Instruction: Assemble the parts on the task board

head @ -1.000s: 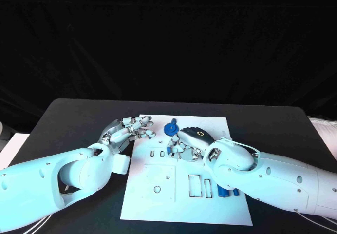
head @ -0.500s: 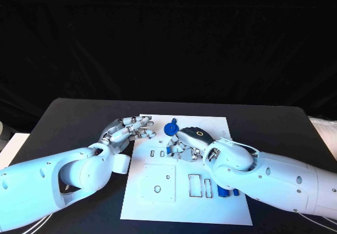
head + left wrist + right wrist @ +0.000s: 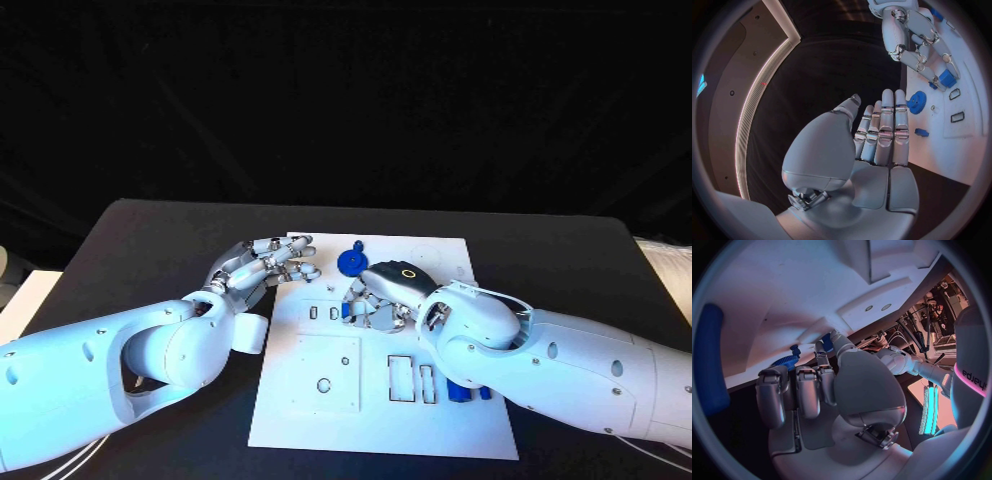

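Little shift since before — left hand (image 3: 271,262) empty, fingers straight; right hand (image 3: 378,293) (grip unclear) over task board (image 3: 382,420).

left hand (image 3: 270,263) flat and empty, right hand (image 3: 378,292) curled

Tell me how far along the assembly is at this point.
Early. The blue gear sits near the task board's far edge; whether it is seated is unclear. The right hand pinches a small blue part over the board; the left hand holds nothing. Rectangular slots remain open, and blue parts wait at the right edge.
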Controlling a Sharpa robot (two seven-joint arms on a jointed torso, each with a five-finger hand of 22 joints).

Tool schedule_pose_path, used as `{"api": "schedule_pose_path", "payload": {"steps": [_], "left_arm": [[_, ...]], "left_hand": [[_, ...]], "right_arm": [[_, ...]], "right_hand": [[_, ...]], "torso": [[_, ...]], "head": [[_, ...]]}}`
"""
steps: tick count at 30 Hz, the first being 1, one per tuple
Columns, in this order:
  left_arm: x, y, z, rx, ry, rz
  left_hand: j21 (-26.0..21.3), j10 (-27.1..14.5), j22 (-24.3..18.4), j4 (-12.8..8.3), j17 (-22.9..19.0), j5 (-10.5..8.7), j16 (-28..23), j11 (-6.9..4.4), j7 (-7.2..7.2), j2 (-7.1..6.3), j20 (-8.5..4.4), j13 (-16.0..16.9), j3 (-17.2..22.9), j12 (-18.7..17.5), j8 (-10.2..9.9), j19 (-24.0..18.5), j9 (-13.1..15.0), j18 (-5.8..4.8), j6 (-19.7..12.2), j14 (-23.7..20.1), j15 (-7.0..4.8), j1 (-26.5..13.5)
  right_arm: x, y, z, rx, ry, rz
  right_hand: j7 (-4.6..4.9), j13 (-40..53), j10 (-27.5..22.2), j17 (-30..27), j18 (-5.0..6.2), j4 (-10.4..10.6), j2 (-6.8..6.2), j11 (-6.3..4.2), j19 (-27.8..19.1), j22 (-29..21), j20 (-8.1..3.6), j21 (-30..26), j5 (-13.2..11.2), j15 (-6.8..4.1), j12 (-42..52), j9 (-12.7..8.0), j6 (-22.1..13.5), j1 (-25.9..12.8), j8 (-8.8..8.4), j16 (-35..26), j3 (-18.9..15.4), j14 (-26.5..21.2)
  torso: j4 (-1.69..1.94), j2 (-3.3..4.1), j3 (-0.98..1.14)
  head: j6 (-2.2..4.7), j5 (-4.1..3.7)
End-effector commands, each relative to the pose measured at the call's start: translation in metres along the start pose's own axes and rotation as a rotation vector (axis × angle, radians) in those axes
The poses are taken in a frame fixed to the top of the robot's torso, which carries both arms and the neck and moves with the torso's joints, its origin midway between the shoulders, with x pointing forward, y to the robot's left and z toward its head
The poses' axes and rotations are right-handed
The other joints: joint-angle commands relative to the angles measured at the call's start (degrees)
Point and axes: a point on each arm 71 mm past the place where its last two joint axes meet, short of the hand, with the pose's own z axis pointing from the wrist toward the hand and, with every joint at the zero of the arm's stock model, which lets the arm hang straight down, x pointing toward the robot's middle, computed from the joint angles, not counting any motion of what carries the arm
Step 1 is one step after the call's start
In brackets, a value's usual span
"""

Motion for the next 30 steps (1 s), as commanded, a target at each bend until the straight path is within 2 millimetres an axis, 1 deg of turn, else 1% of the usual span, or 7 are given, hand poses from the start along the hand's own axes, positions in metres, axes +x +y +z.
{"api": "schedule_pose_path", "payload": {"steps": [1, 7, 18, 20, 21, 25, 30], "left_arm": [[0.0019, -0.0009, 0.0, 0.008, 0.015, -0.011], [0.0018, -0.0009, 0.0, 0.008, 0.015, -0.011], [0.0014, -0.0009, -0.0001, 0.006, 0.013, -0.01], [0.0014, -0.0008, -0.0002, 0.005, 0.013, -0.01], [0.0014, -0.0008, -0.0002, 0.005, 0.013, -0.01], [0.0014, -0.0008, -0.0002, 0.004, 0.013, -0.01], [0.0014, -0.0008, -0.0002, 0.004, 0.013, -0.011]], "left_hand": [[-0.3, -0.3, -0.1, -0.3, 0.1, -0.24, -0.4, 0.15, -0.07, 0.32, 0.01, 0.0, 0.1, -0.2, -0.1, -0.5, 0.0, 0.63, -0.4, -0.4, 0.1, 0.4], [-0.3, -0.3, -0.1, -0.3, 0.1, -0.24, -0.4, 0.15, -0.07, 0.32, 0.01, 0.0, 0.1, -0.2, -0.1, -0.5, 0.0, 0.63, -0.4, -0.4, 0.1, 0.4], [-0.3, -0.4, -0.1, -0.4, 0.1, -0.26, -0.4, 0.17, -0.04, 0.32, 0.01, 0.0, 0.2, -0.2, -0.1, -0.5, 0.0, 0.63, -0.5, -0.4, 0.11, 0.3], [-0.3, -0.4, -0.1, -0.4, 0.1, -0.26, -0.4, 0.17, -0.04, 0.32, 0.01, 0.0, 0.2, -0.2, -0.1, -0.5, 0.0, 0.63, -0.5, -0.4, 0.11, 0.3], [-0.3, -0.4, -0.1, -0.4, 0.2, -0.26, -0.4, 0.18, -0.03, 0.32, 0.02, 0.0, 0.2, -0.2, -0.2, -0.5, 0.0, 0.62, -0.5, -0.4, 0.12, 0.3], [-0.3, -0.4, -0.1, -0.4, 0.2, -0.26, -0.4, 0.18, -0.03, 0.32, 0.02, 0.0, 0.2, -0.2, -0.2, -0.5, 0.0, 0.62, -0.5, -0.4, 0.12, 0.3], [-0.3, -0.4, -0.1, -0.4, 0.2, -0.26, -0.4, 0.18, -0.03, 0.32, 0.02, 0.0, 0.2, -0.2, -0.2, -0.5, 0.0, 0.62, -0.5, -0.4, 0.12, 0.3]], "right_arm": [[0.0114, -0.0041, -0.0025, 0.031, 0.084, -0.027], [0.0111, -0.0046, -0.0025, 0.037, 0.079, -0.027], [0.0099, -0.0061, -0.0026, 0.047, 0.061, -0.027], [0.0095, -0.0059, -0.0024, 0.045, 0.055, -0.026], [0.0093, -0.0057, -0.0024, 0.045, 0.052, -0.025], [0.0091, -0.0054, -0.0021, 0.044, 0.048, -0.024], [0.0092, -0.0054, -0.0021, 0.044, 0.048, -0.024]], "right_hand": [[-0.19, 11.5, 3.4, 11.5, -0.82, 0.3, -0.62, 0.08, 6.0, 15.1, -0.14, 0.1, -0.2, -0.02, -0.3, -0.1, -0.2, 0.1, -0.38, 0.2, -0.1, 5.2], [0.02, 11.4, 3.3, 11.3, -0.82, 0.3, -0.88, 0.26, 6.0, 15.1, -0.02, 0.1, -0.3, 0.13, -0.6, -0.2, -0.7, -0.2, -0.48, 0.1, -0.1, 5.1], [1.23, 10.4, 2.5, 11.1, -0.82, 0.6, -2.16, 1.3, 6.0, 15.1, 0.71, 0.1, -0.8, 0.99, -2.6, -0.8, -4.2, -0.9, -0.57, -0.1, -0.3, 5.1], [1.39, 10.4, 2.4, 11.2, -0.82, 0.8, -2.6, 1.47, 6.0, 15.1, 0.89, 0.1, -1.3, 1.17, -2.8, -0.8, -4.7, -1.4, -0.51, 0.0, -0.5, 5.1], [1.45, 10.3, 2.4, 11.3, -0.81, 1.0, -2.94, 1.55, 6.0, 15.0, 1.0, 0.1, -1.7, 1.25, -2.8, -0.8, -4.9, -1.7, -0.47, 0.0, -0.8, 5.1], [1.49, 10.3, 2.4, 11.3, -0.8, 1.3, -3.5, 1.63, 6.0, 15.0, 1.14, 0.1, -2.0, 1.35, -3.0, -0.8, -5.2, -2.2, -0.41, 0.0, -1.3, 5.1], [1.51, 10.2, 2.4, 11.4, -0.8, 1.5, -3.66, 1.65, 6.0, 15.0, 1.18, 0.1, -2.0, 1.37, -3.0, -0.7, -5.3, -2.3, -0.4, 0.0, -1.4, 5.1]], "torso": [[0.0, 0.02, 0.02], [0.0, 0.0, -0.01], [0.02, -0.01, -0.01], [0.01, 0.0, -0.01], [-0.01, 0.0, -0.01], [0.02, -0.01, -0.02], [0.0, -0.01, -0.01]], "head": [[-0.13, 0.03], [-0.16, 0.03], [-0.19, -0.11], [-0.21, -0.12], [-0.2, -0.11], [-0.2, -0.16], [-0.21, -0.18]]}}
